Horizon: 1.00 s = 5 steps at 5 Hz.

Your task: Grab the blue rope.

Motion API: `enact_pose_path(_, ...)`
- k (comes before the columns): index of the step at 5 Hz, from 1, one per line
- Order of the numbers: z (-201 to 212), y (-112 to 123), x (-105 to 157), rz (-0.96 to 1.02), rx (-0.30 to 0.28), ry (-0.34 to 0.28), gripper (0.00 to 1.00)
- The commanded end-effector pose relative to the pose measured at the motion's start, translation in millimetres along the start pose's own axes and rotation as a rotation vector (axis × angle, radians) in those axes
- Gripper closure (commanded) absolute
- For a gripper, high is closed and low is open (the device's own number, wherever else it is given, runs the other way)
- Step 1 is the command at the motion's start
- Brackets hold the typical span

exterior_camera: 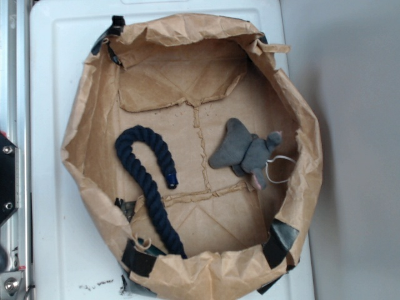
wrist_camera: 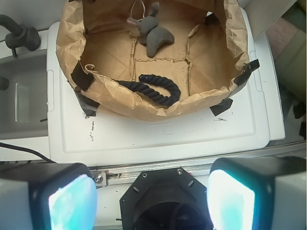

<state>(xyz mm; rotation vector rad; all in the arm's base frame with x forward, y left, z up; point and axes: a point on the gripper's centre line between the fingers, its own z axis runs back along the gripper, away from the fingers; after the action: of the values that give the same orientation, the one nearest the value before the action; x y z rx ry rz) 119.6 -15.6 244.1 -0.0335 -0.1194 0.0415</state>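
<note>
A white plastic surface (exterior_camera: 62,125) sits beside a grey wall (exterior_camera: 356,94); a metal rail (exterior_camera: 15,75) runs along its edge.

I log a wide, crumpled brown paper bag basin (exterior_camera: 94,125), matt and creased, patched with strips of glossy black tape (exterior_camera: 279,240), sitting on a smooth white plastic lid (exterior_camera: 56,62) with a slight sheen. Inside I see the thick navy twisted rope (exterior_camera: 147,181), coarse fibre with a brighter blue cap, and a soft grey plush toy (exterior_camera: 247,152) of matt cloth. From the wrist I note the translucent, glossy gripper fingers (wrist_camera: 67,201).
</note>
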Motion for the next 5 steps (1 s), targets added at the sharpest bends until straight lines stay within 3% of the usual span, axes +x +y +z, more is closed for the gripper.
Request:
enact_pose_path(1, 0, 0, 0, 0.000, 0.000, 0.000, 0.00)
enact_pose_path(4, -21, -10, 43, 0.018, -0.002, -0.040, 0.00)
enact_pose_path(5, -40, -14, 57, -0.140, -0.076, 0.017, 0.00)
